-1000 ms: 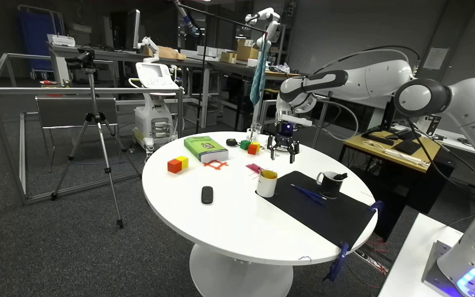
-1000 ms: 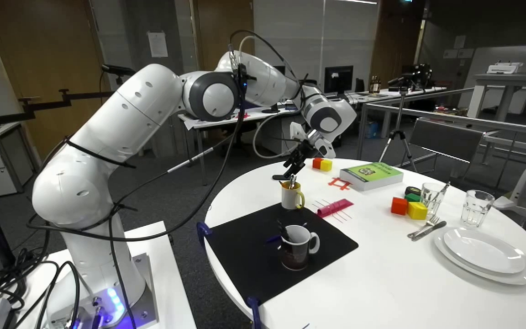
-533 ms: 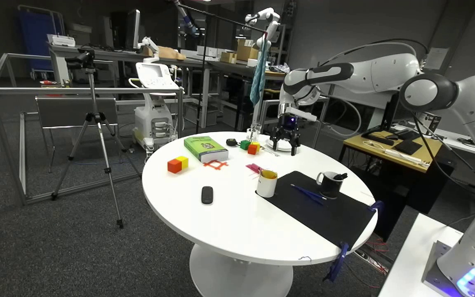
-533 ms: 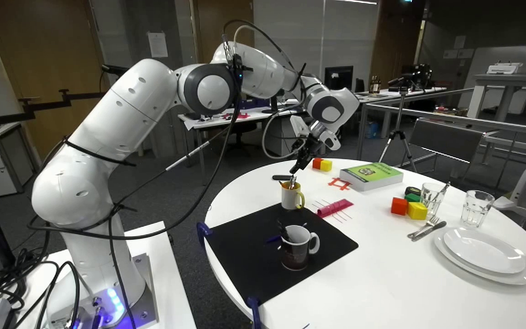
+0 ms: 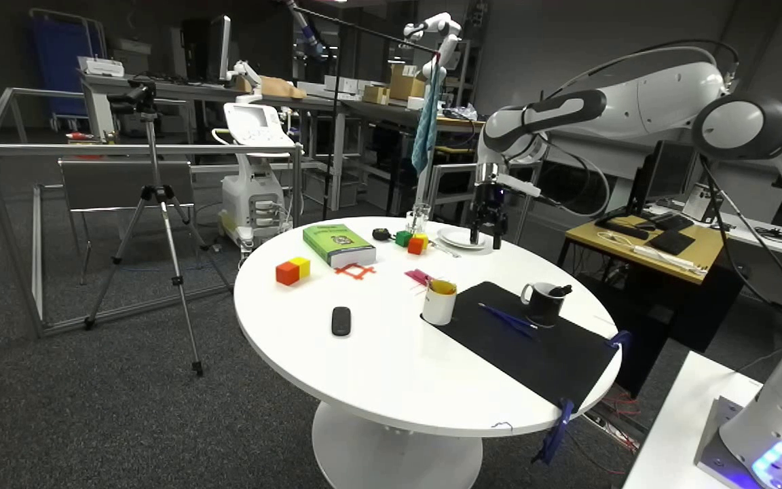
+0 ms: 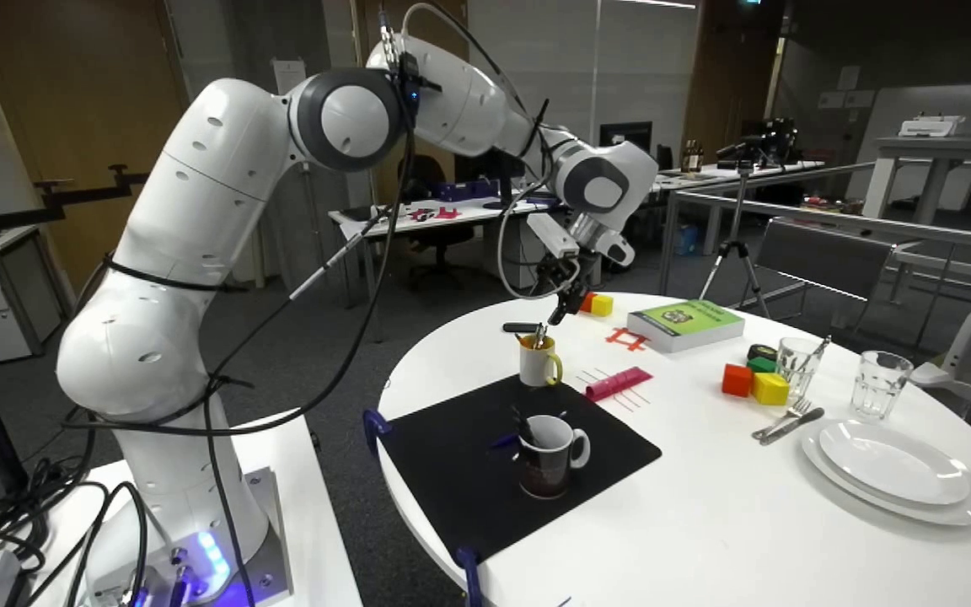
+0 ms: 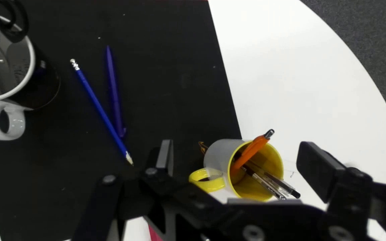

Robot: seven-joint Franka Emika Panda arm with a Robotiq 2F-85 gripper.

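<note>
Grey carpet (image 5: 92, 421) spreads in from the left under the round white desk (image 5: 364, 367) in an exterior view, a tripod (image 5: 158, 193) standing well apart from the rim. On the desk a flat black case (image 5: 341, 321) lies well apart from the pen cup (image 5: 438, 309), which stands at a corner of the black mat (image 5: 533, 356). Above hangs the gripper (image 5: 486, 243), released: in the wrist view its fingers (image 7: 317, 170) are spread wide, the cup showing in the gap between them, how far below I can't judge. Further right, the mat reaches the curved edge, blue clamps (image 5: 555, 435) at its corners.

The two-tone mug (image 7: 40, 87) is cut off at the wrist view's left border, with blurred black loops (image 7: 15, 36) over its mouth; lower down, only a sliver of something pink (image 7: 154, 234) shows past the gripper's own parts.

Left to right, the mug has a glossy white handle, then comes a slim blue pencil (image 7: 103, 112) with a metal band, a smooth purple pen (image 7: 114, 90), and the pen cup, white outside and yellow within, an orange pen (image 7: 252, 150) leaning past its rim.
</note>
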